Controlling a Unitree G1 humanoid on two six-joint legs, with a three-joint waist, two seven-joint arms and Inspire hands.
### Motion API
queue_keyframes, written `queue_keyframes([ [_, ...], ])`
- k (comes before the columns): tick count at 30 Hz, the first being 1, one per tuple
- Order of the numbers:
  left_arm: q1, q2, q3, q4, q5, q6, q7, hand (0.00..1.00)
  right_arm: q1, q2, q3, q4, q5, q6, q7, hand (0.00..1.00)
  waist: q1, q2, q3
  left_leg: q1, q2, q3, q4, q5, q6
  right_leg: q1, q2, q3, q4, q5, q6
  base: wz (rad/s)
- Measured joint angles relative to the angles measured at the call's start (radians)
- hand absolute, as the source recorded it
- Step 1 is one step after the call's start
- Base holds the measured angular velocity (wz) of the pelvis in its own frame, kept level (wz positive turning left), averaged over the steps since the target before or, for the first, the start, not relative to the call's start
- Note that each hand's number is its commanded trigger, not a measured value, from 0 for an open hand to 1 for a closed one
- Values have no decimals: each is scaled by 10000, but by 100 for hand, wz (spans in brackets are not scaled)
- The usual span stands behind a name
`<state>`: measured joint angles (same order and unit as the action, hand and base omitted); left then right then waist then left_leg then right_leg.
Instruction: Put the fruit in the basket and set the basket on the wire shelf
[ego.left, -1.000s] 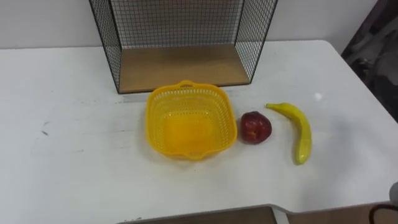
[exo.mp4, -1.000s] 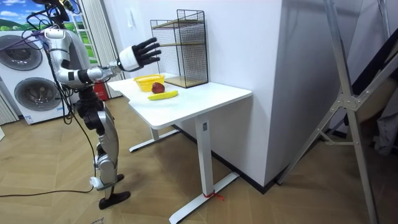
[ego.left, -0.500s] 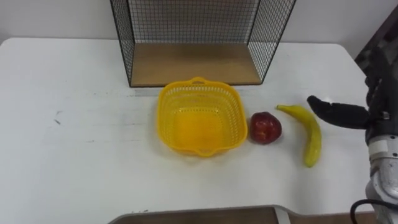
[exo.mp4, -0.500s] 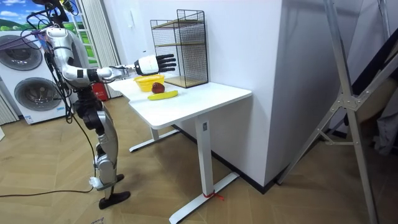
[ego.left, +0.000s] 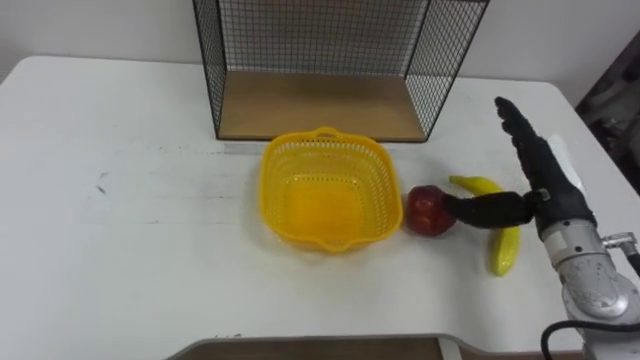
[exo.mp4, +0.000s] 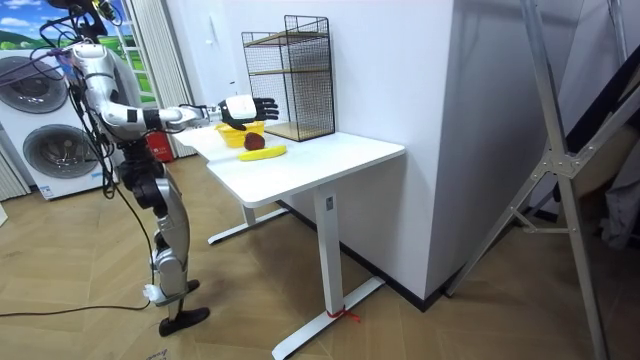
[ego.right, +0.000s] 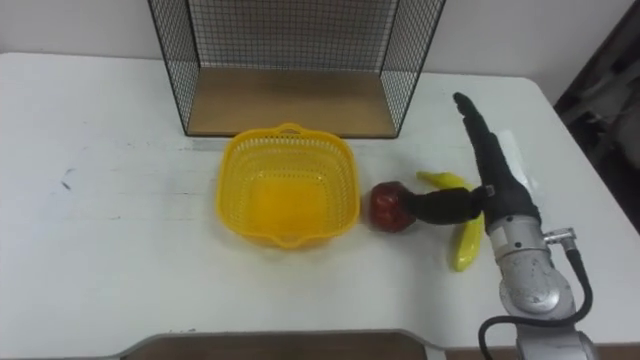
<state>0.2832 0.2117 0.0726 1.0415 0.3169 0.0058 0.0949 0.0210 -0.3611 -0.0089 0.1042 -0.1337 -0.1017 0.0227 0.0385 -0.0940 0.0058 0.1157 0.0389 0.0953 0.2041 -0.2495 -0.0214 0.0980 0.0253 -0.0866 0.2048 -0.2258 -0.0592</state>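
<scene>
My right hand (ego.left: 548, 195) has come in from the right within the last second. It now hangs over the banana (ego.left: 503, 252), fingers (ego.left: 520, 125) straight and pointing toward the wall. The thumb (ego.left: 485, 210) is stretched wide to the side, its tip at the apple (ego.left: 424, 211). I cannot tell if it touches, and the hand grips nothing.

The fruit has not moved: the apple lies just beside the right wall of the basket (ego.left: 283, 215), with the banana to its right. Both are on the table (ego.left: 120, 250) and the basket is empty. So I judge the first pick is only starting, apple first.

From the apple it is a short hop left over the basket's rim. The shelf (ego.left: 320, 100) stands just behind the basket, its open front toward me and its wooden floor bare. There is wide free table to the left. The table's front edge runs close under my wrist.
</scene>
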Motion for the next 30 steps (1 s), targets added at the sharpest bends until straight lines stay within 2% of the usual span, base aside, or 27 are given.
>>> queue_keyframes([
  [4,-29,34,-181,-11,-2,0,-82,0,-176,1,303,-10,-1,19,300,0,9,6,4,2,-6,-6,4,0,0,7,-7,-10,-10,1,1,0],
  [30,30,13,-176,-24,5,12,-216,0,-87,7,307,368,-454,152,1329,0,-21,43,-11,5,2,-166,14,1,-1,75,-10,-165,-29,4,-5,0],
])
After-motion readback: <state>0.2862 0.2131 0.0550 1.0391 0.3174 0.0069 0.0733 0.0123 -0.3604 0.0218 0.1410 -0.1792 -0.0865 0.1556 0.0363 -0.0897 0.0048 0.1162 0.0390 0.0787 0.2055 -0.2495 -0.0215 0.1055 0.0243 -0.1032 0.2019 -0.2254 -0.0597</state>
